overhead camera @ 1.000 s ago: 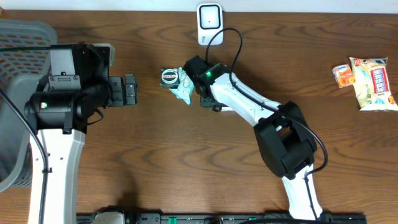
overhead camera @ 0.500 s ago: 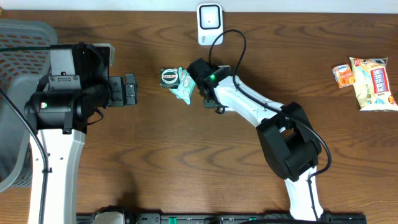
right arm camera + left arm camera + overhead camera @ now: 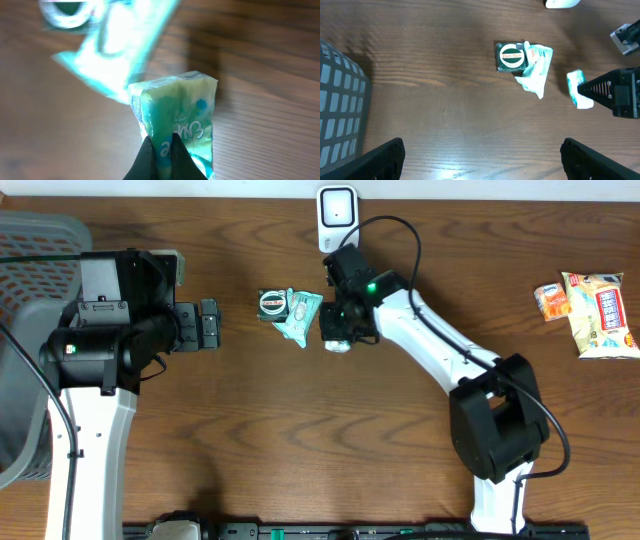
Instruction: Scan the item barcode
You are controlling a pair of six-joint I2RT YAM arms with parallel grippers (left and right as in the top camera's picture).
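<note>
Right gripper (image 3: pixel 337 332) pulled back from the pile since a second ago, elbow swung out wide, jaws went from half spread to clenched. Now I pinch the small green-and-white packet (image 3: pixel 175 107) by its lower edge, black fingertips (image 3: pixel 146 167) meeting over the crimp. Packet looks lifted off the table (image 3: pixel 300 440), hard to be sure. It sits just beside the teal wrapper (image 3: pixel 300 318) and round green tin (image 3: pixel 272 303), both lying loose. Edge grip leaves the printed faces bare, my guess so a barcode can show. Scanner (image 3: pixel 337 210) stands at the far table edge, near my wrist, packet not yet facing it. Left gripper (image 3: pixel 208 323) waits well apart near the basket (image 3: pixel 30 240), jaws spread wide, nothing in them, out of the way. Barcode itself not visible, print too blurred
</note>
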